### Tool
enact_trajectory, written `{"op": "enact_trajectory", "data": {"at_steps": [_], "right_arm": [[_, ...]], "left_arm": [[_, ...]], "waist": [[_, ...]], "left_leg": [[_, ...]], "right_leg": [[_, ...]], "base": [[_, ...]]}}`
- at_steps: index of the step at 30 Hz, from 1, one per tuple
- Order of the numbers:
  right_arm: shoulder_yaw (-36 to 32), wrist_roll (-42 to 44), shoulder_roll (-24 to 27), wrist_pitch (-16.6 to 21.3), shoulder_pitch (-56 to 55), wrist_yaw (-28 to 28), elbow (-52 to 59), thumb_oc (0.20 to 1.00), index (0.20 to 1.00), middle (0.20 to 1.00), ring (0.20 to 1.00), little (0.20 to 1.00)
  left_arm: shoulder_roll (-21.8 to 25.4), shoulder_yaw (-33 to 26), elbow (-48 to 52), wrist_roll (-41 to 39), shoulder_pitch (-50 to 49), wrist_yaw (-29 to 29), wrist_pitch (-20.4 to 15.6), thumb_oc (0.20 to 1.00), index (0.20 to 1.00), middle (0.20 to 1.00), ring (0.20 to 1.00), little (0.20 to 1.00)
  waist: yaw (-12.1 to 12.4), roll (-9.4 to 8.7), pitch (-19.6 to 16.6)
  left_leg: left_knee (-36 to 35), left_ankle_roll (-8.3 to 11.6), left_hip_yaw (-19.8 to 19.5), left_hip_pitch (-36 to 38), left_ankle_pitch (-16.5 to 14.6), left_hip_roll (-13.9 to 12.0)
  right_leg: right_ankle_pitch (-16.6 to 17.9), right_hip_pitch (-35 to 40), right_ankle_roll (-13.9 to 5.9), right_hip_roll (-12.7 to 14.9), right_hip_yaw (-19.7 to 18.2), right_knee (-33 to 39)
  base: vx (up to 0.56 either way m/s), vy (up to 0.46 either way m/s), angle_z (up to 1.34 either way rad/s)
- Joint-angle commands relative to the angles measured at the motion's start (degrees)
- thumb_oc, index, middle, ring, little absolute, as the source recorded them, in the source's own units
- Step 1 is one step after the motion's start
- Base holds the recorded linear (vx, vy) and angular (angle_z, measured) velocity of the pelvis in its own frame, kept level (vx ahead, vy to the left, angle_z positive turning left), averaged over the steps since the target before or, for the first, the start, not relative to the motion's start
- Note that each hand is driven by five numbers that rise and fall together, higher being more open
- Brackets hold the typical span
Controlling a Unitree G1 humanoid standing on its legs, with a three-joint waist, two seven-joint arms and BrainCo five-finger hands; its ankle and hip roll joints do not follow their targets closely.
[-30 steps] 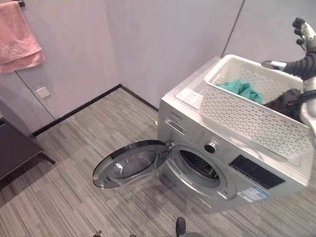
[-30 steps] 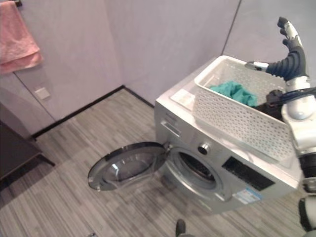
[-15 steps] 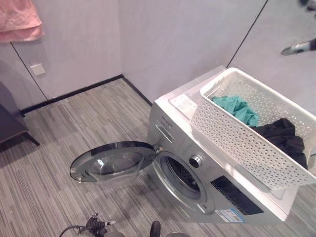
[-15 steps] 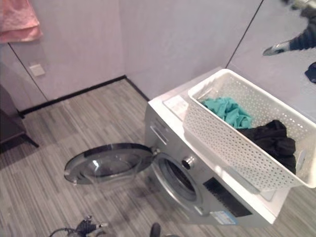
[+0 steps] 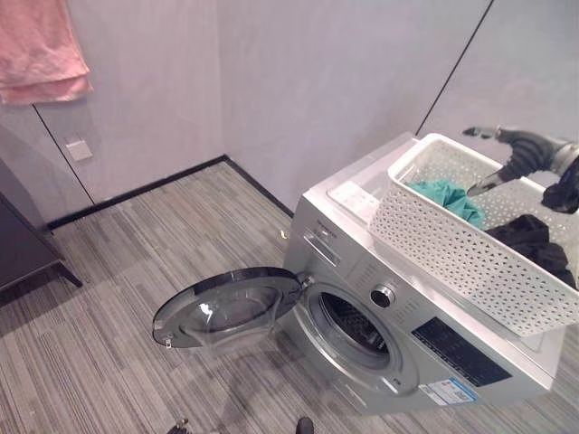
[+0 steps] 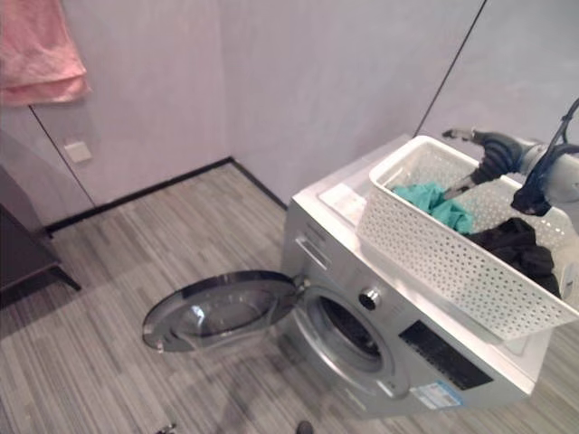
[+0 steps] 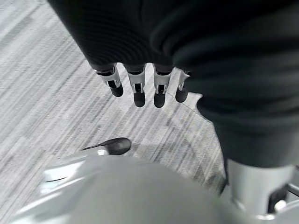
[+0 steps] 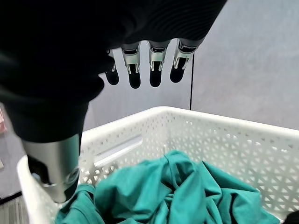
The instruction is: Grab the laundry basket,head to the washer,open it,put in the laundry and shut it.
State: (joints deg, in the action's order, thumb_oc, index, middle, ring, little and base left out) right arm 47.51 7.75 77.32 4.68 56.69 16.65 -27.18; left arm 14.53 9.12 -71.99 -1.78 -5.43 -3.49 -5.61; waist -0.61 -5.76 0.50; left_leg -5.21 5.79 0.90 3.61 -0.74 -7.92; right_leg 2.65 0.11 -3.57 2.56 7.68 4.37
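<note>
On top of the washer (image 5: 425, 344), at the right of the frame, sits the white laundry basket (image 5: 470, 258) with a teal garment (image 8: 187, 196) and a dark garment (image 6: 511, 249) inside. Lower left of it, the round door (image 5: 226, 307) lies swung open. Above the basket's far end the right hand (image 8: 140, 70) hovers, fingers straight and empty; the left hand (image 7: 140, 84) hangs relaxed over the floor. Loading appears to be starting: reach down and close on the teal garment.

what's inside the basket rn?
Basket: a teal garment at the wall end, a black one beside it. Anything beneath them is covered.
</note>
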Motion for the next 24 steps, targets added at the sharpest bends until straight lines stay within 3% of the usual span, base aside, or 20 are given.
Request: {"op": "enact_trajectory", "data": {"at_steps": [1,11,24], "right_arm": [[2.91,-3.40,-0.21,-1.07,5.19,0.17,-6.70,1.000,1.000,1.000,1.000,1.000],[3.23,-7.07,-5.46,-1.51,6.61,-0.92,-17.64,1.000,1.000,1.000,1.000,1.000],[4.86,-7.75,-10.42,-2.07,5.21,-0.13,-15.94,1.000,1.000,1.000,1.000,1.000]], "left_arm": [[1.23,1.14,-1.29,-0.89,1.23,0.90,-1.42,1.000,1.000,1.000,1.000,1.000],[1.78,1.89,0.06,-3.04,1.72,0.82,-2.07,1.000,1.000,1.000,1.000,1.000],[1.21,3.56,2.64,-6.02,3.57,0.65,-2.46,1.000,1.000,1.000,1.000,1.000]], "waist": [[2.41,-3.16,0.75],[3.53,-2.21,3.54],[3.71,-2.15,6.10]], "left_leg": [[0.21,0.58,0.03,2.76,-0.12,-2.62],[0.21,1.10,-1.77,-1.01,1.90,-3.10],[0.21,1.58,-3.03,-3.80,4.56,-4.48]], "right_leg": [[-2.01,-3.03,-3.38,2.65,-2.42,-5.33],[-1.56,-5.41,-3.11,2.51,-1.34,-4.58],[-1.89,-7.96,-2.36,1.23,-0.64,-5.02]], "base": [[-0.01,0.007,0.07],[-0.01,-0.018,0.03],[0.00,-0.027,0.05]]}}
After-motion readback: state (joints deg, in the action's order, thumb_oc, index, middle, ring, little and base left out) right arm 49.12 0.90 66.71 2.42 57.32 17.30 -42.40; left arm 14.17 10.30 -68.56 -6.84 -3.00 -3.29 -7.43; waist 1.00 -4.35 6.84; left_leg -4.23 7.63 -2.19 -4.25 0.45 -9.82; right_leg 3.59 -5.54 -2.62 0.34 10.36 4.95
